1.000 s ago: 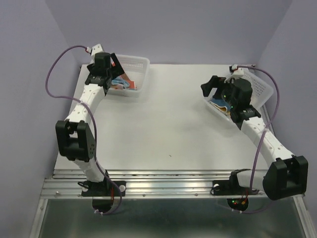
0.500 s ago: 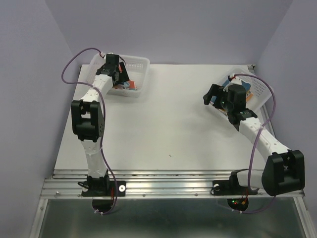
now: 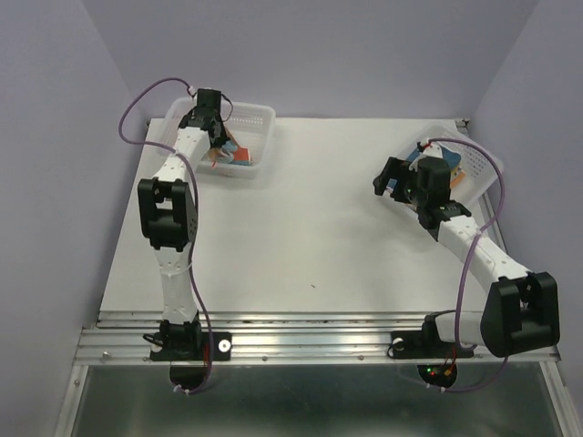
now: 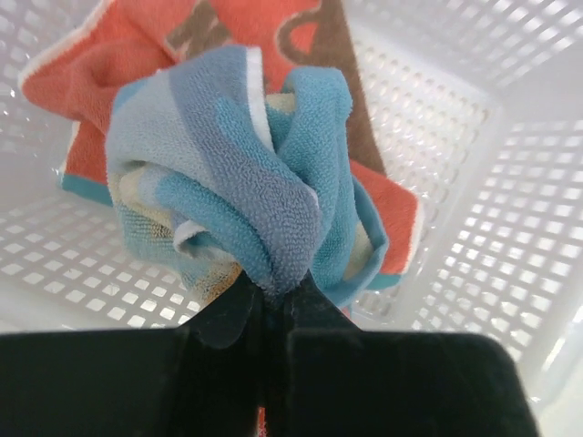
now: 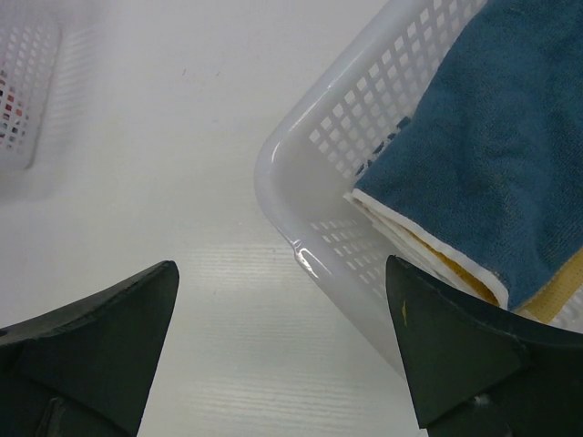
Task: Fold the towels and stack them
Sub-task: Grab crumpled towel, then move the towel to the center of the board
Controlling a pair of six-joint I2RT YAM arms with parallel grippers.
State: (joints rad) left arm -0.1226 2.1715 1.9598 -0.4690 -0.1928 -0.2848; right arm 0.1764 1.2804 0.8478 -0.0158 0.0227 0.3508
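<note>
A light blue towel is bunched up in the left wrist view, pinched at its lower fold by my left gripper, which is shut on it. Under it a red-orange towel lies on the floor of the left white basket. From above, my left gripper reaches down into that basket. My right gripper is open over the table, beside the corner of the right basket. That basket holds a folded navy towel on top of a white and yellow one.
The two lattice baskets stand at the table's back left and back right. The white table stretches between them. Purple walls close in the back and both sides. My right gripper hovers just left of the right basket.
My left arm has stretched deeper into the left basket and its jaws have closed on the light blue towel. The right arm shifted slightly and stays open.
</note>
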